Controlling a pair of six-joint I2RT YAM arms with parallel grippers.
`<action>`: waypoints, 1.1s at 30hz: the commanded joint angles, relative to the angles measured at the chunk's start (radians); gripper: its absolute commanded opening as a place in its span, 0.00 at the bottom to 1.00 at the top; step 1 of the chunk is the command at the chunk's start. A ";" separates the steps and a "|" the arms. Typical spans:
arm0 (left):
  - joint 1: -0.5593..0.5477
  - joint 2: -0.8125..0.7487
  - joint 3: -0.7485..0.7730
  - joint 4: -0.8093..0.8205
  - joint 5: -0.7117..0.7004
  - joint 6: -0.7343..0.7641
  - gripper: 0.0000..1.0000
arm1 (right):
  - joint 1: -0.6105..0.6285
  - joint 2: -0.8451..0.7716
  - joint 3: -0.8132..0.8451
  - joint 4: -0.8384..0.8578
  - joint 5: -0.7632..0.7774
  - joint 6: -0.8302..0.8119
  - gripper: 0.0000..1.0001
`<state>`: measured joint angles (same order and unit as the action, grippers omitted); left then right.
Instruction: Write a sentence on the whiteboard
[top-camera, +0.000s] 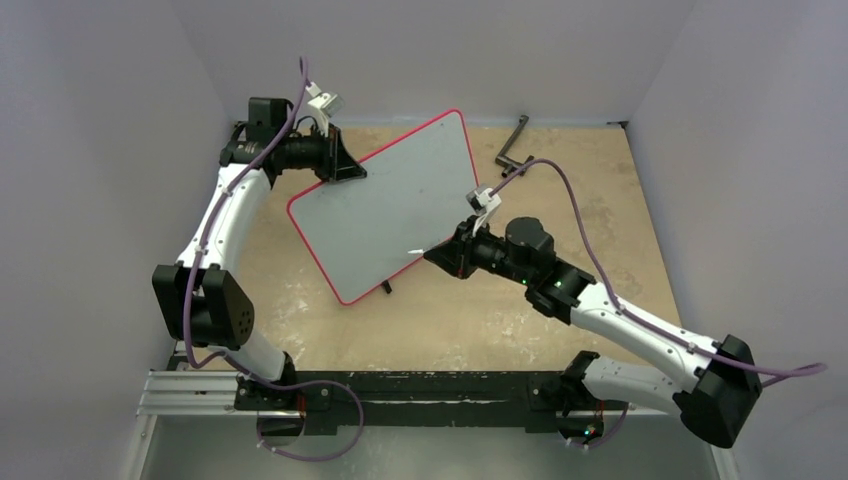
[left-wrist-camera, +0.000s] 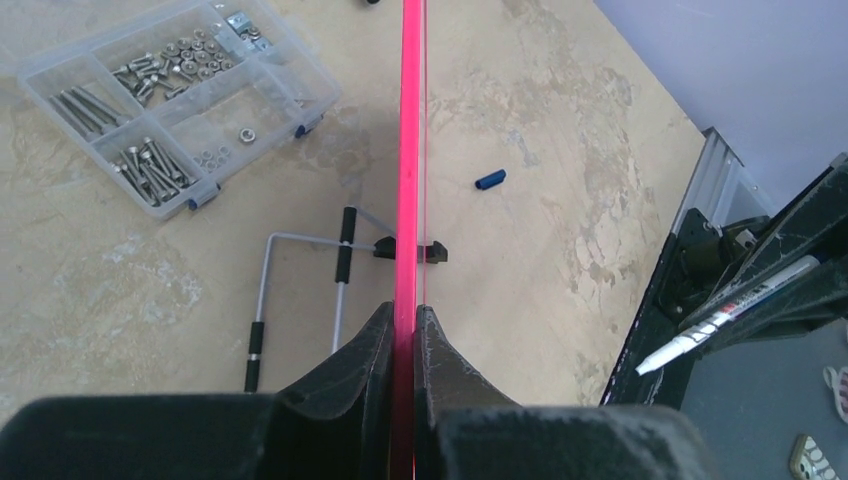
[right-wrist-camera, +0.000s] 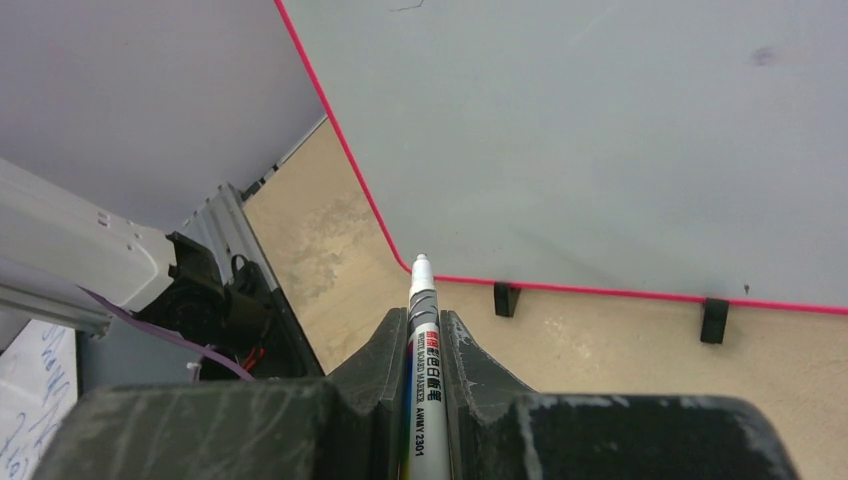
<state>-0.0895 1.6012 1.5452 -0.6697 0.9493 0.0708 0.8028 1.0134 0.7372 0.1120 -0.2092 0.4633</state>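
Whiteboard stands tilted over the middle of the desk, its far corner close to the far edge and its face turned toward the near edge. The left gripper is clamped on the board's left edge; from the left wrist the red rim runs edge-on between the closed fingers. The right gripper sits at the board's near right side, clenched around a marker. The marker tip lies in front of the board's face, and whether it touches the board cannot be told.

Two black clips hang from the lower rim just above the desk. On the far side of the board, to the right of the left gripper, lies a clear box of screws, with a wire stand beside the rim. A blue cap lies on the near side. A black bent tool rests near the far edge on the right.

From above the board hides the box and stand. The face looks plain grey-white with one faint smudge.
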 joint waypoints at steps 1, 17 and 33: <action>-0.055 0.051 -0.088 -0.195 -0.075 -0.001 0.00 | 0.015 0.086 0.094 0.114 -0.031 -0.083 0.00; -0.066 0.055 -0.071 -0.190 -0.232 0.007 0.00 | 0.138 0.416 0.315 0.411 0.059 -0.298 0.00; -0.067 0.035 -0.083 -0.171 -0.290 0.004 0.00 | 0.216 0.600 0.511 0.409 0.089 -0.364 0.00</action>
<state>-0.1074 1.6142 1.5227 -0.6781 0.7818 0.0029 0.9974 1.5951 1.1702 0.4934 -0.1509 0.1467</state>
